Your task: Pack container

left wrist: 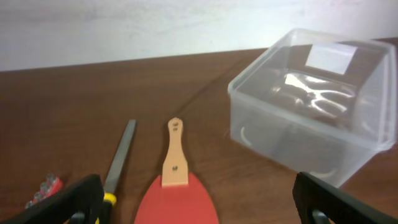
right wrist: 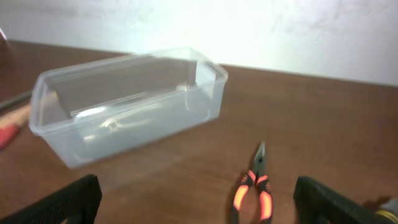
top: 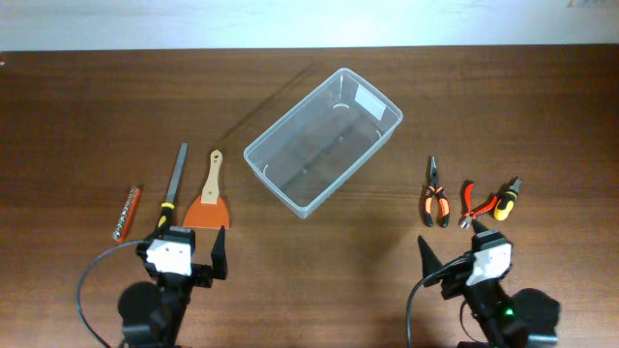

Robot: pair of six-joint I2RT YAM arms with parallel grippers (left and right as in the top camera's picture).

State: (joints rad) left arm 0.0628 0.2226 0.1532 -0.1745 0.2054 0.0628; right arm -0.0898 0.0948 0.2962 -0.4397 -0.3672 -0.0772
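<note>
The container [top: 324, 145] is a clear plastic tub, empty, lying at an angle mid-table; it also shows in the left wrist view [left wrist: 298, 134] and the right wrist view [right wrist: 124, 121]. Left of it lie a red-bladed scraper [top: 207, 196] with a wooden handle [left wrist: 175, 155], a file [top: 174, 184] and a small orange bit [top: 126, 213]. To its right lie long-nose pliers [top: 433, 198], orange cutters [top: 471, 203] and a yellow-black tool [top: 505, 198]. My left gripper [top: 191, 240] stands open just in front of the scraper [left wrist: 199, 205]. My right gripper [top: 455, 245] is open, with the pliers [right wrist: 255, 190] ahead of it [right wrist: 202, 202].
The dark wooden table [top: 87, 116] ends at a pale wall along the far edge [top: 309, 24]. Black cables loop beside both grippers near the front edge. Bare wood lies between the tub and each gripper.
</note>
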